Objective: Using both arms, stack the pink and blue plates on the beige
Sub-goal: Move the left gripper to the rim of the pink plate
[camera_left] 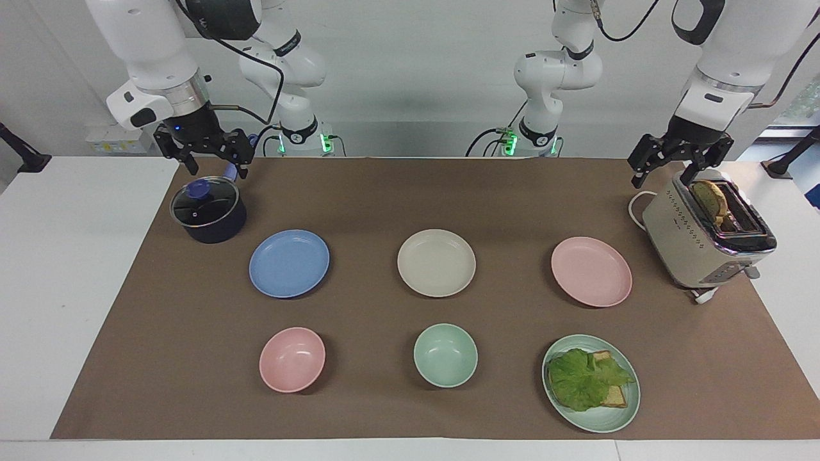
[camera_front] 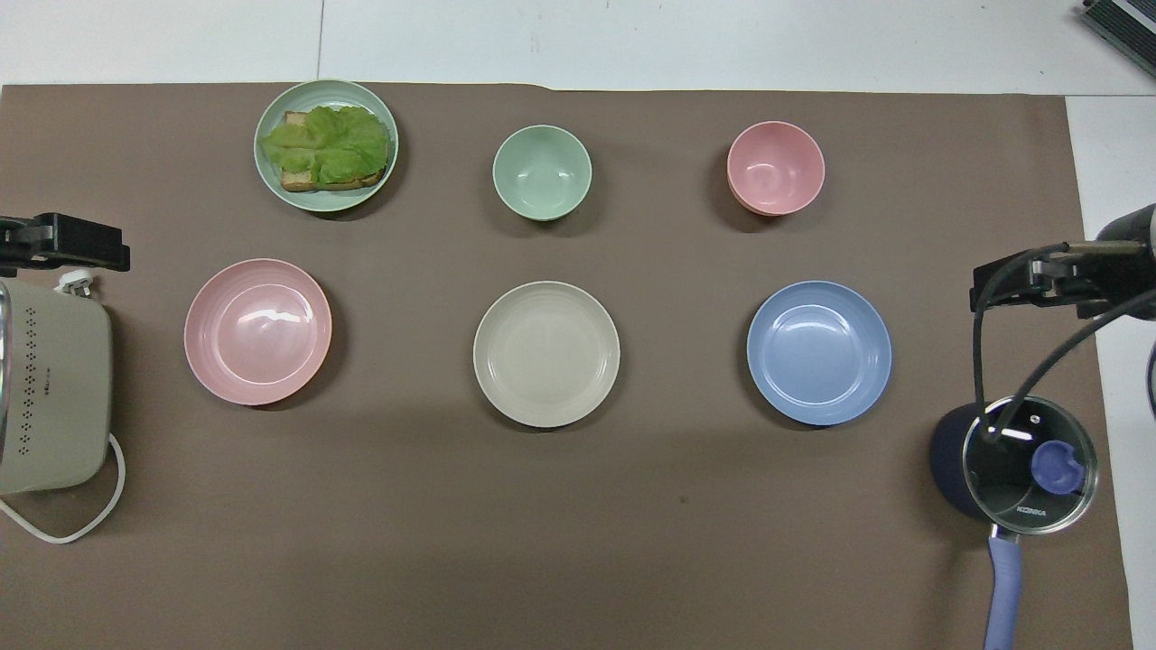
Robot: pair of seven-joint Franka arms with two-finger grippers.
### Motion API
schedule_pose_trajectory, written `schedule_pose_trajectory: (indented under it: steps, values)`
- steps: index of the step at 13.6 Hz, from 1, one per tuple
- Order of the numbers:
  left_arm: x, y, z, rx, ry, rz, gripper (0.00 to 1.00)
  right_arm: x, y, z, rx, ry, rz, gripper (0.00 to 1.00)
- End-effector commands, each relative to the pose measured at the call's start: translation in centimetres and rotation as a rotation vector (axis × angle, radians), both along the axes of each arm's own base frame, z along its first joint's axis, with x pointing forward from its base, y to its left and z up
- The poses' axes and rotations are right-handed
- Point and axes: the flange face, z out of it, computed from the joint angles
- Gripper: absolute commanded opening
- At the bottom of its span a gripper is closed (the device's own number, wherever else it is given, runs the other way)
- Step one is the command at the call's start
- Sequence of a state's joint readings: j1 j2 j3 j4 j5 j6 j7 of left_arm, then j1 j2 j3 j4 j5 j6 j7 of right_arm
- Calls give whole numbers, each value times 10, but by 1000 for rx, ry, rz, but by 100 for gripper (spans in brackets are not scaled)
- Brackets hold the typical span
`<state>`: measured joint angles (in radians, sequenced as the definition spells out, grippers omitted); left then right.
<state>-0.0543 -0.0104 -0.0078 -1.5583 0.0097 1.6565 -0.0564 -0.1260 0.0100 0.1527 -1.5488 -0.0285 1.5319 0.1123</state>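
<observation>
Grippers come first, because neither one has begun any work. The right gripper (camera_left: 208,168) hangs in the air beside the dark blue pot (camera_left: 208,214) with the glass lid, at the right arm's end of the table, and its fingers are spread apart with nothing between them. The left gripper (camera_left: 672,168) hangs beside the cream toaster (camera_left: 705,234) at the left arm's end, and it is also released and empty. A slice of bread stands in the toaster's slot.

The three plates of the task lie in one row on the brown mat (camera_left: 384,198), all apart from each other. The beige plate (camera_left: 436,262) is in the middle of the row. The blue plate (camera_left: 289,263) lies beside it toward the right arm's end, near the pot. The pink plate (camera_left: 591,271) lies beside it toward the left arm's end, near the toaster. Nothing rests on the beige plate.

Farther from the robots there is a second row: a pink bowl (camera_left: 292,359), a mint-green bowl (camera_left: 445,355) and a green plate (camera_left: 590,383) with lettuce and bread. These are not part of the task.

In my judgement nothing of the task is done yet. Both plates are left to pick up and to put on the beige one, probably the blue by the right arm and the pink by the left arm.
</observation>
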Motion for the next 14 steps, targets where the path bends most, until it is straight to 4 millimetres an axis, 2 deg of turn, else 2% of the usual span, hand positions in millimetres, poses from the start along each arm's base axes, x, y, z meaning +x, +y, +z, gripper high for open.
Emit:
schedule_pose_trajectory:
  steps: [1,3,4,7,9,11,14]
  values:
    - [-2,6,-1,-6,12,24,100,0,-3,-1,-4,-10,6,100]
    - [-17,26,-13,-1,87,41,100,0,-4,0,-4,-10,5,100]
    - [-23,28,-12,-1,99,45,100,0,-4,0,-4,-10,5,100]
    - [-22,28,-18,-1,110,54,100,0,-4,0,-4,-11,6,100]
    - [-21,25,-53,1,154,57,100,0,-4,0,-4,-11,8,100]
    - [-20,28,-101,1,153,58,100,0,-4,0,-4,-11,5,100]
    - [-18,29,-159,0,150,62,100,0,-5,0,-4,-11,2,100]
